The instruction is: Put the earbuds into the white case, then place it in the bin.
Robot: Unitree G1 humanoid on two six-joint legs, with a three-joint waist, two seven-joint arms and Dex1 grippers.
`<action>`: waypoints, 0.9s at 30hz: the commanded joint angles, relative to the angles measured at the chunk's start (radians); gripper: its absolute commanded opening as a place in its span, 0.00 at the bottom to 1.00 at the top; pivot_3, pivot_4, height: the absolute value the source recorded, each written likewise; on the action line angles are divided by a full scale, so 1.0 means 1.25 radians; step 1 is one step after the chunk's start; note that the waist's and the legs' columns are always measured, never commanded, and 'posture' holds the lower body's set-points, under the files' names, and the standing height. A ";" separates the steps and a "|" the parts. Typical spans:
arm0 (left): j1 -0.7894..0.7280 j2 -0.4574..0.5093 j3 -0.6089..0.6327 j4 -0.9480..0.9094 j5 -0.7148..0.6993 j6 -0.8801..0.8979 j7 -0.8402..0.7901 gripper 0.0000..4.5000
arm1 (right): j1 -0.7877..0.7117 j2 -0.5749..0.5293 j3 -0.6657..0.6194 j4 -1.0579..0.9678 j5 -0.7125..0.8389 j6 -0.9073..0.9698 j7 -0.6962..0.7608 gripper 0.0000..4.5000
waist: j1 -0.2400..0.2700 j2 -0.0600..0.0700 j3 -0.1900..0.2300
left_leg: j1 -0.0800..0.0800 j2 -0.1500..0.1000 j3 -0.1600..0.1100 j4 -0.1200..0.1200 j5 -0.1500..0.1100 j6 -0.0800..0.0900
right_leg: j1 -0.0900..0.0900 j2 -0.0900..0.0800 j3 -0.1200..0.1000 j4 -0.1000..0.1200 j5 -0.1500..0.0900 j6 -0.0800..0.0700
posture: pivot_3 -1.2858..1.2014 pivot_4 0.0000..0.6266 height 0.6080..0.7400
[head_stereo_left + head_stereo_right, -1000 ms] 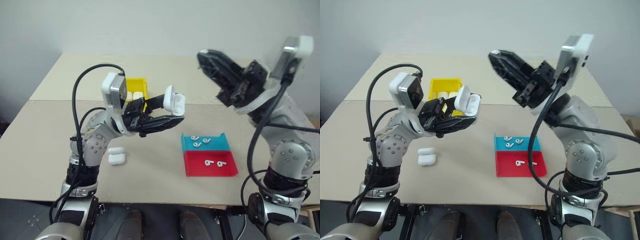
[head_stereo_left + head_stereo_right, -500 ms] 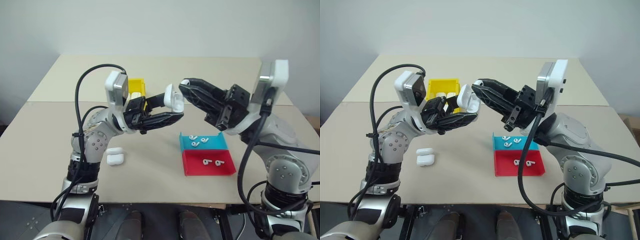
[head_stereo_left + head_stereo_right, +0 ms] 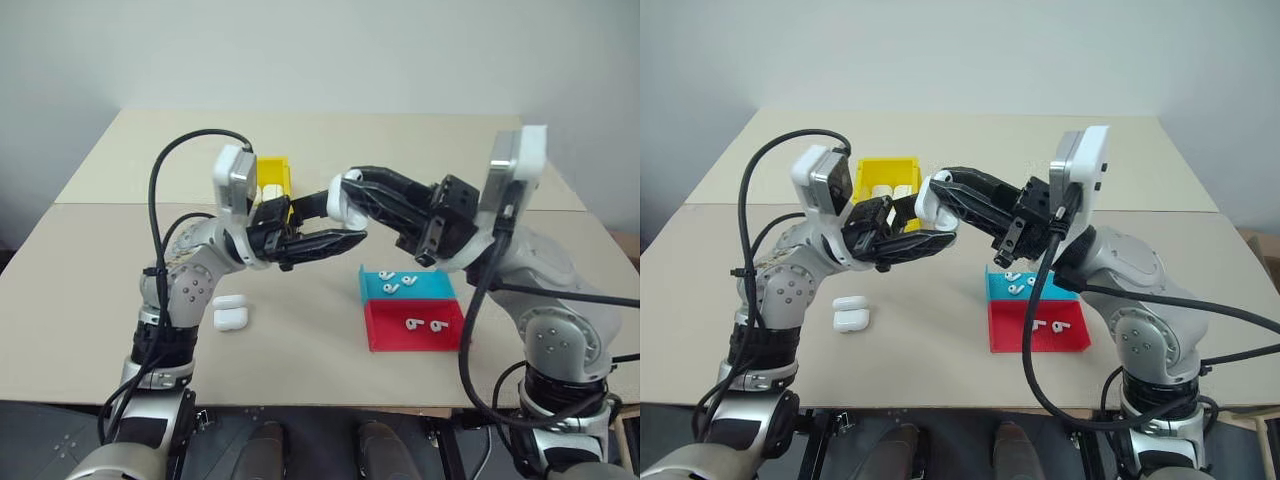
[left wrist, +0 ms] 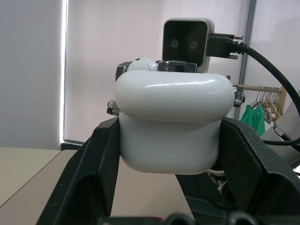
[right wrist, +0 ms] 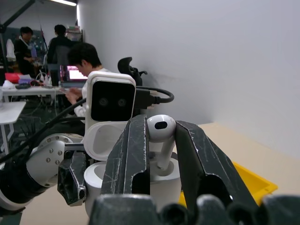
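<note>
Your right gripper swung in, pinching an earbud over the white case, clenched in the left gripper at the tray's 10 o'clock; releasing off-centre risked dropping it.

beige surface, seam line across it, from left to right. yellow bin stands on far part, left of middle, white cases inside. two white cases lie closed, touching each other, on near left part. flat tray, blue half behind, red half in front, lies on near right part; three earbuds in blue half, two in red.
</note>
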 commanded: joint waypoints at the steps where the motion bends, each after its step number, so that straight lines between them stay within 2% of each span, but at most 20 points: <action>1: -0.011 -0.004 0.004 -0.042 -0.006 -0.016 -0.011 0.63 | 0.002 -0.029 0.005 0.000 0.003 0.001 0.030 0.42 | 0.000 0.000 0.000 | 0.000 0.000 0.000 0.000 0.000 0.000 | 0.000 0.000 0.000 0.000 0.000 0.000 | 0.52 0.24 1.00; 9: -0.014 -0.007 0.012 -0.036 0.003 -0.024 -0.012 0.63 | 0.011 -0.066 0.007 0.005 -0.008 -0.024 0.067 1.00 | 0.000 0.000 0.000 | 0.000 0.000 0.000 0.000 0.000 0.000 | 0.000 0.000 0.000 0.000 0.000 0.000 | 0.52 0.24 1.00; 15: -0.004 0.002 0.027 -0.039 0.002 -0.022 -0.004 0.63 | -0.027 -0.090 -0.066 0.063 0.019 -0.028 0.058 1.00 | 0.001 0.000 0.000 | 0.000 0.000 0.000 0.000 0.000 0.000 | 0.000 0.000 0.000 0.000 0.000 0.000 | 0.52 0.24 1.00; 20: 0.011 0.009 0.037 -0.053 0.003 -0.020 0.005 0.63 | -0.070 -0.177 -0.099 0.151 -0.004 -0.031 0.118 1.00 | 0.002 0.000 0.000 | 0.000 0.000 0.000 0.000 0.000 0.000 | 0.000 0.000 0.000 -0.001 0.000 0.000 | 0.52 0.24 1.00; 22: 0.017 0.011 0.040 -0.063 0.001 -0.018 0.009 0.63 | -0.100 -0.240 -0.052 0.214 -0.085 -0.050 0.171 1.00 | 0.002 0.000 0.000 | 0.000 0.000 0.001 0.000 0.000 0.001 | 0.000 0.000 0.000 -0.001 0.000 0.000 | 0.52 0.24 1.00; 25: 0.032 0.010 0.042 -0.074 0.004 -0.025 0.014 0.63 | -0.121 -0.354 0.117 0.307 -0.308 -0.173 0.307 1.00 | 0.000 0.000 0.000 | 0.000 0.000 0.003 0.000 0.000 0.001 | 0.000 0.000 0.000 -0.001 0.000 0.000 | 0.52 0.24 1.00; 27: 0.040 0.007 0.042 -0.081 0.004 -0.028 0.019 0.63 | -0.137 -0.391 0.207 0.368 -0.415 -0.267 0.392 1.00 | -0.001 0.000 0.000 | 0.000 0.000 0.007 0.000 0.000 0.001 | 0.000 0.000 0.000 -0.002 0.000 0.000 | 0.52 0.24 1.00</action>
